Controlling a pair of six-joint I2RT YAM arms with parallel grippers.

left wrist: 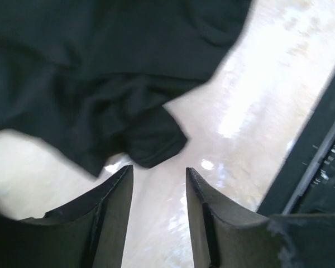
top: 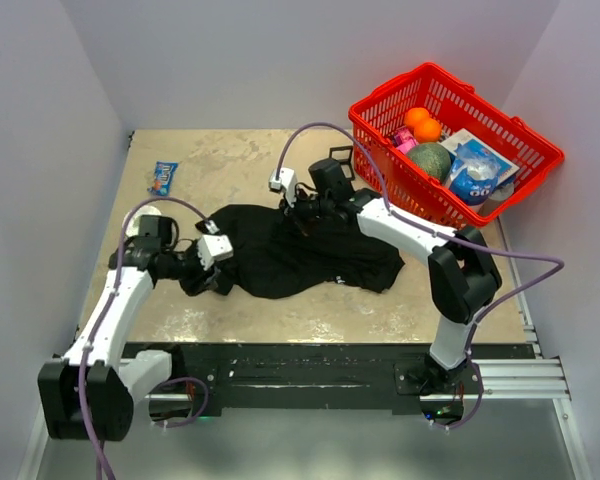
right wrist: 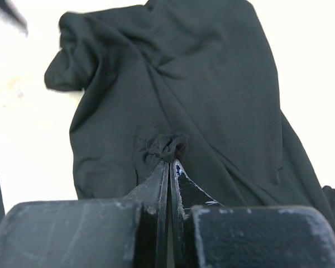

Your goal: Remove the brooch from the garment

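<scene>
Currently the table point(top: 230, 160) carries the garment point(top: 310, 255), crumpled between both arms with a bit of its lettering showing. Our right gripper point(right wrist: 170, 163) is closed, pinching a small puckered knot of black cloth at its tips; we judge this steadies or lifts the fabric. Our left gripper point(left wrist: 159, 170) hangs with jaws apart and empty over bare table, just beside the garment's edge. We cannot see the brooch; possibly it sits inside that pucker

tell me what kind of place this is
Probably a robot lab test cell: two arms bolted at a table edge, plain white walls boxing it in, and a red basket of props.
</scene>
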